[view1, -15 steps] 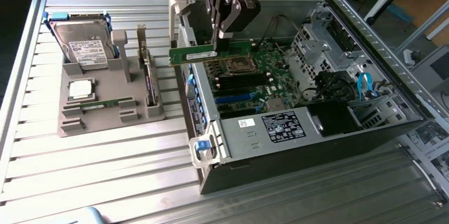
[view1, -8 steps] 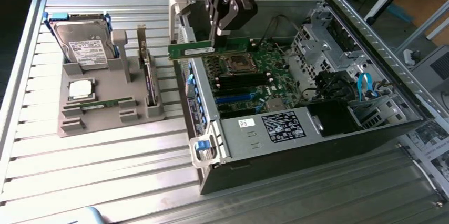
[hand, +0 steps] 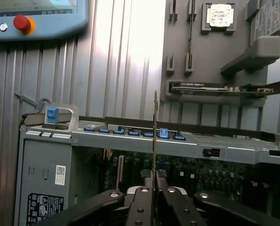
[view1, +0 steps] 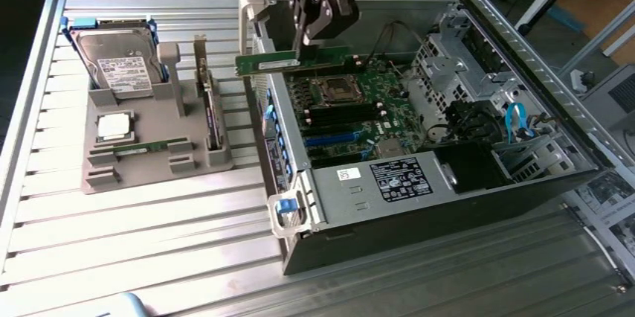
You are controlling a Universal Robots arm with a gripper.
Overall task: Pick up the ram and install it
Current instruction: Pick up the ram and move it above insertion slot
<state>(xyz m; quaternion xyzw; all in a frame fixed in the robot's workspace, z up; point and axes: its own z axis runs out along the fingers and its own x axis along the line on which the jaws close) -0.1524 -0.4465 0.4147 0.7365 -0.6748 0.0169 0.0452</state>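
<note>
- Your gripper (view1: pixel 320 40) is pinched shut on the ram (view1: pixel 294 60), with the jaws pressed against its two flat faces near the middle of the upper edge. That grip lets the stick hang level with its long free edge pointing down.
- You have the ram directly beneath the gripper, in the air over the open computer case (view1: pixel 540 71) and close to the case wall. It is clear of the motherboard (view1: pixel 347 105) below and not yet seated in any slot.
- In the wrist view the ram (hand: pixel 155 132) shows edge-on as a thin line running straight out from the gripper (hand: pixel 155 183). I judge this a centred, untwisted hold, suited to lining up with a narrow slot.
- Well apart from the gripper, on the table (view1: pixel 149 220), a grey holder (view1: pixel 139 177) props up the hard drive (view1: pixel 117 64) and cradles the CPU chip (view1: pixel 113 126), so each stays reachable.
</note>
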